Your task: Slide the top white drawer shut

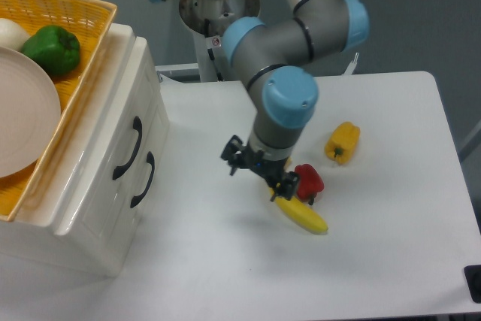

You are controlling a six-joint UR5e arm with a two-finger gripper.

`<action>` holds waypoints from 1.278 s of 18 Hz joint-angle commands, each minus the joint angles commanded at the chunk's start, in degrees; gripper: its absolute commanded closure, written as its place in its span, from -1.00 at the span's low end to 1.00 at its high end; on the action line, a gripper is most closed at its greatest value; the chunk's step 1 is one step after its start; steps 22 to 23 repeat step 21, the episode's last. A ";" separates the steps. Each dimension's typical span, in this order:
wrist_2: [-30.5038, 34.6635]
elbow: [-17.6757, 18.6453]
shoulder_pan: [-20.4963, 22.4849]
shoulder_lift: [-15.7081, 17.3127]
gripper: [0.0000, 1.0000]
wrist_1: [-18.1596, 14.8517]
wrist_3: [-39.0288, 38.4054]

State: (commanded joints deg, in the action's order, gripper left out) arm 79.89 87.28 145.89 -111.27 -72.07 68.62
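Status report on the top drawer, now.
Gripper empty, jaws open, above the banana. Top white drawer flush with the lower drawer, looks shut. Nothing blocking it.

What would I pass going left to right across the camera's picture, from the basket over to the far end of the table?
Orange basket holding a green pepper → white drawer unit, its top white drawer → gripper → red pepper → yellow pepper.

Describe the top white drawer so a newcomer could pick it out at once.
Start at the glossy white cabinet on the left of the table, under the yellow basket. Its front faces right and carries two black curved handles. The top white drawer is the one with the upper handle, nearer the basket; the lower drawer sits just beneath.
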 joint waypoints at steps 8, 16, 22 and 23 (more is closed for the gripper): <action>6.32 0.09 4.93 0.26 -1.00 0.18 13.99; 9.67 0.00 10.29 3.16 -1.00 -0.09 22.69; 8.71 0.00 13.45 4.04 -1.00 -0.26 25.42; 8.71 0.00 13.45 4.04 -1.00 -0.26 25.42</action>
